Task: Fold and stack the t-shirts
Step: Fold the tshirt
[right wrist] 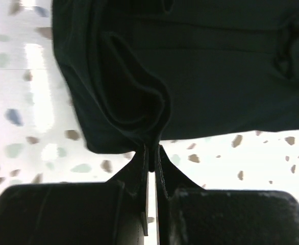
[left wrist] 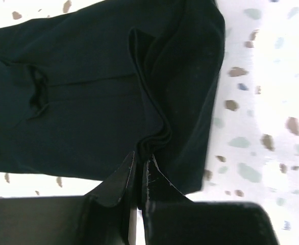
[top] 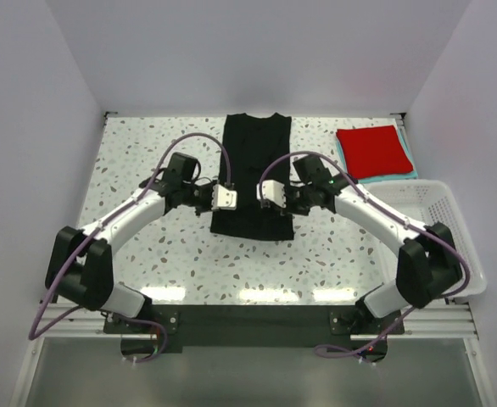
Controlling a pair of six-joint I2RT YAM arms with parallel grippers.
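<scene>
Dark mounting rail (top: 257,318) along the bottom edge, white speckled table (top: 147,144), left jaws and right jaws each pinched tight on a fold of the black t-shirt (top: 257,153) lying flat at centre frame, white basket (top: 427,188) at right, red t-shirt (top: 369,151) folded atop teal t-shirt (top: 409,161) upper right, plain pale walls (top: 257,51) around.

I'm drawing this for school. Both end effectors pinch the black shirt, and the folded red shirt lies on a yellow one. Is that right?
Not quite: the red shirt lies on a teal shirt, not a yellow one, as the top external view shows. The left end effector and right end effector do both pinch the black shirt.
</scene>
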